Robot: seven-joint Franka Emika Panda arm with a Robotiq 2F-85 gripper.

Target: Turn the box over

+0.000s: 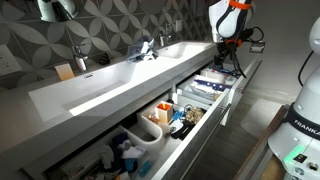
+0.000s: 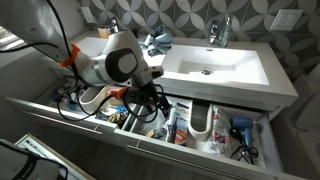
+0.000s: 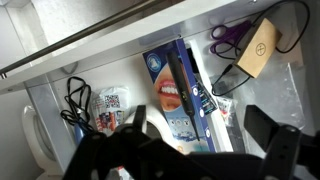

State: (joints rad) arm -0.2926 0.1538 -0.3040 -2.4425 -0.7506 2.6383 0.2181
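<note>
The box (image 3: 165, 100) is a flat blue carton with a picture of smiling teeth. It lies in the open drawer, seen in the wrist view. A thin black stick-like item (image 3: 186, 80) lies across its face. My gripper (image 3: 199, 124) is open and empty and hangs above the box. One finger is over the box's left edge and the other is well to its right. In both exterior views the gripper (image 1: 231, 58) (image 2: 141, 100) reaches down into the drawer, and the second still shows the box there.
The drawer (image 2: 200, 150) under the long white sink (image 2: 215, 65) is crowded. Purple scissors (image 3: 228, 38), a tan tag (image 3: 258, 48), black cables (image 3: 75, 100) and a small white carton (image 3: 108, 105) lie round the box. The counter edge (image 3: 120, 35) overhangs the drawer's back. A hair dryer (image 2: 243, 130) lies at the far end.
</note>
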